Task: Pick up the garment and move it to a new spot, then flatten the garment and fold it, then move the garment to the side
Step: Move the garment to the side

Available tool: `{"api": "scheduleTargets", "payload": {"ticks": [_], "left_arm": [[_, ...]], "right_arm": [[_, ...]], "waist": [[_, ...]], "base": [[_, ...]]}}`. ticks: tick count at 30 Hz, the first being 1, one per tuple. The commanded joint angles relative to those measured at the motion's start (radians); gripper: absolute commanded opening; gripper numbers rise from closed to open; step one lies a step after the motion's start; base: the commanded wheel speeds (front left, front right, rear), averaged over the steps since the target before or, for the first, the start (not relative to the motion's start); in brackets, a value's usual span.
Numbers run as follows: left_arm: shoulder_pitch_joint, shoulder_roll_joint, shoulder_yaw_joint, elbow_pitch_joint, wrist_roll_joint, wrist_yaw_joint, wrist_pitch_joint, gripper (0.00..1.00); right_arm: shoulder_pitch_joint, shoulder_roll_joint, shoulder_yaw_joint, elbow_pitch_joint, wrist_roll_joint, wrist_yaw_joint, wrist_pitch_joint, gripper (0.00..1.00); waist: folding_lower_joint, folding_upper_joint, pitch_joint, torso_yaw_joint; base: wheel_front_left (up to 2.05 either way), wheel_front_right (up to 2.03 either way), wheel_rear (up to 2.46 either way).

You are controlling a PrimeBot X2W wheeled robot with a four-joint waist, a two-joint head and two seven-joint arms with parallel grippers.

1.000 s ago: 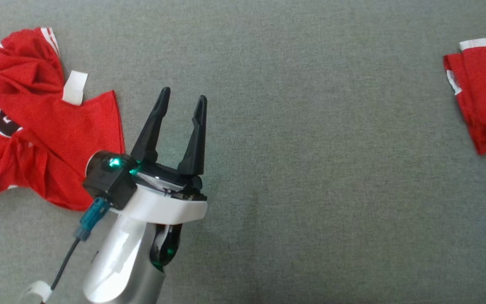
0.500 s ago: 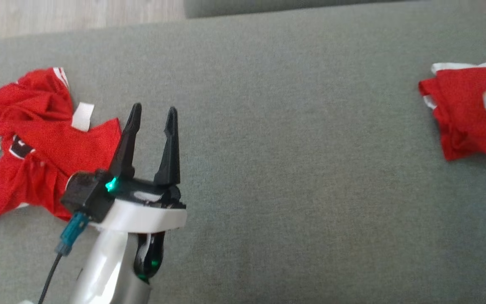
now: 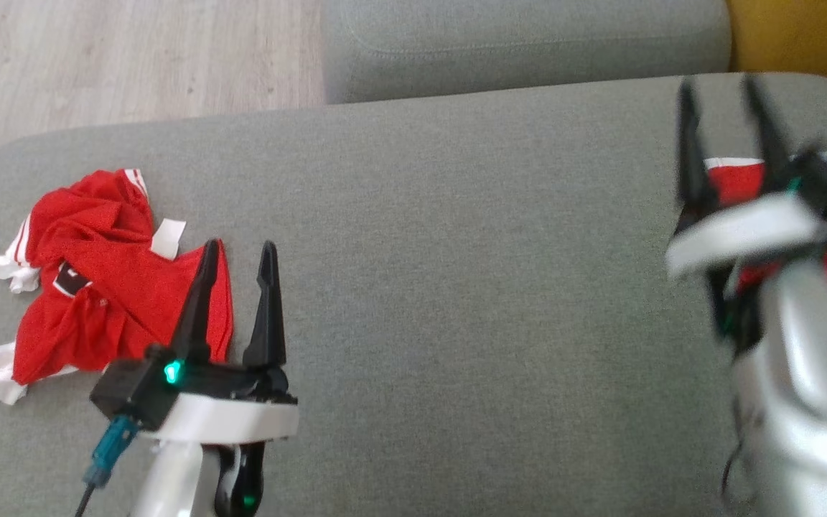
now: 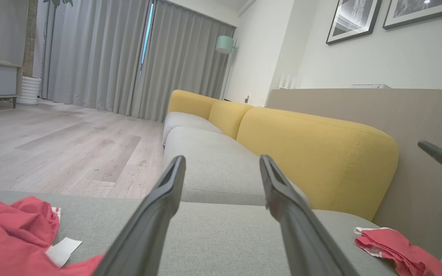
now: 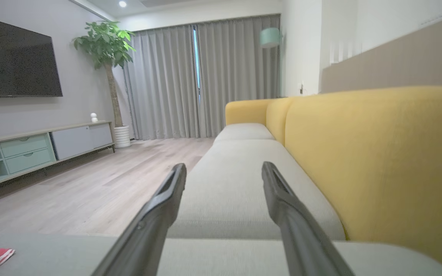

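Red crumpled jersey [image 3: 97, 287] lies left on the grey fabric sofa seat [image 3: 456, 251], beside the left gripper [image 3: 239, 245], spread and empty; right gripper [image 3: 718, 85], likewise released, hangs by a folded red garment [image 3: 736, 183].

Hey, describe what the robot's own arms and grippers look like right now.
The left gripper has two long, tapering black fingers on a black base, a white collar and a silver-white forearm. A green light glows on its base; a teal connector feeds a dark cable. The right gripper, blurred, looks alike: black fingers, white collar, silvery forearm.
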Motion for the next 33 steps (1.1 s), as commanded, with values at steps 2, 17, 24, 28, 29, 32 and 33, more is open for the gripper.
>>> {"api": "scheduleTargets", "payload": {"ticks": [2,17,24,28,29,32,33], "left_arm": [[-0.009,0.004,0.041,-0.025,0.010,-0.006,-0.005,1.00],[0.060,0.004,0.059,0.002,0.003,-0.006,-0.005,1.00],[0.061,0.004,0.075,-0.019,0.001,-0.003,-0.005,1.00],[0.066,0.004,0.078,-0.030,0.001,0.001,-0.005,1.00],[0.067,0.004,0.078,-0.032,0.001,0.002,-0.005,1.00],[0.069,0.004,0.077,-0.033,0.004,0.003,-0.005,1.00],[0.069,0.004,0.077,-0.033,0.004,0.004,-0.005,1.00]], "right_arm": [[0.075,0.034,-0.002,-0.053,-0.021,0.003,-0.033,1.00],[0.422,0.074,-0.016,-0.130,-0.027,0.003,-0.101,1.00],[0.416,0.074,-0.017,-0.150,-0.035,0.003,-0.101,1.00],[0.418,0.074,-0.015,-0.152,-0.035,0.003,-0.101,1.00],[0.420,0.074,-0.015,-0.150,-0.035,0.003,-0.101,1.00],[0.424,0.074,-0.012,-0.144,-0.035,0.003,-0.101,1.00],[0.424,0.074,-0.012,-0.142,-0.035,0.003,-0.101,1.00]], "waist": [[0.0002,-0.0001,-0.012,-0.001],[0.0002,-0.0001,-0.015,-0.024],[0.0002,-0.0001,-0.023,-0.025],[0.0002,-0.0001,-0.027,-0.025],[0.0002,-0.0001,-0.028,-0.025],[0.0002,-0.0001,-0.029,-0.024],[0.0002,-0.0001,-0.030,-0.024]], "base": [[0.00,0.00,0.00],[0.00,0.00,0.00],[0.00,0.00,0.00],[0.00,0.00,0.00],[0.00,0.00,0.00],[0.00,0.00,0.00],[0.00,0.00,0.00]]}}
